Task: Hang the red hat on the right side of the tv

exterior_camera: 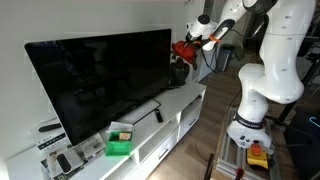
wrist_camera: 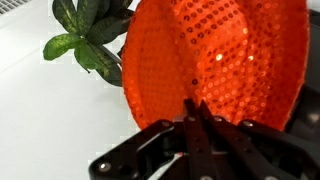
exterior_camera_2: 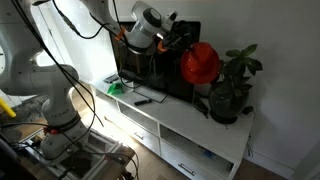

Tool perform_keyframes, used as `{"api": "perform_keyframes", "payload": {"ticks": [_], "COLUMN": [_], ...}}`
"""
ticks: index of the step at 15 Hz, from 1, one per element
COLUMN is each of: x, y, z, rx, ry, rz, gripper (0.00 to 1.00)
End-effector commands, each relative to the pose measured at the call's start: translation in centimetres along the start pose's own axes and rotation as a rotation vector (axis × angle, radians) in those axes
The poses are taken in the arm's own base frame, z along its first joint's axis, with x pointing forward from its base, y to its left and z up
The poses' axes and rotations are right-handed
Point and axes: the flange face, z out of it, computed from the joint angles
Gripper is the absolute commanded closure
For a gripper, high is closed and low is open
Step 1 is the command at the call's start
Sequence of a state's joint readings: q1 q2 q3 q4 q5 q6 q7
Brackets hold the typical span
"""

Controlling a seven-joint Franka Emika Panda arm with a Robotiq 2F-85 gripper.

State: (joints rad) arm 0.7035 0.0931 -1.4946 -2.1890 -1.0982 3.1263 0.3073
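Note:
The red hat (exterior_camera_2: 200, 64) is a sequined red cap that hangs from my gripper (exterior_camera_2: 176, 42) beside the right edge of the tv (exterior_camera_2: 150, 70). In the wrist view the hat (wrist_camera: 215, 55) fills the upper frame and my gripper (wrist_camera: 195, 112) has its fingers pressed together on the hat's edge. In an exterior view the tv (exterior_camera: 100, 80) stands on a white cabinet, with the hat (exterior_camera: 183, 50) and my gripper (exterior_camera: 196, 40) just past its upper right corner. I cannot tell if the hat touches the tv.
A potted plant (exterior_camera_2: 230, 85) stands on the white cabinet (exterior_camera_2: 190, 125) right of the tv, below the hat; its leaves show in the wrist view (wrist_camera: 90, 40). A green box (exterior_camera: 120, 140) and a remote (exterior_camera: 158, 115) lie on the cabinet (exterior_camera: 190, 100).

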Motion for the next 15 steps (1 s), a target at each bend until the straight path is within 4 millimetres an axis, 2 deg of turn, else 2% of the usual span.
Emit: {"api": "perform_keyframes", "payload": {"ticks": [1, 5, 8, 12, 15], "x": [0.6, 1.2, 1.3, 2.2, 2.7], "y": [0.8, 2.1, 3.8, 6.7, 7.9], "z": [-1.0, -1.8, -2.6, -5.7, -8.2], "rx": [0.045, 0.059, 0.064, 0.045, 0.033], "ry": [0.059, 0.118, 0.169, 0.247, 0.287], "rz": [0.022, 0.044, 0.07, 0.064, 0.052], "gripper": [0.99, 0.99, 0.99, 0.99, 0.99]}}
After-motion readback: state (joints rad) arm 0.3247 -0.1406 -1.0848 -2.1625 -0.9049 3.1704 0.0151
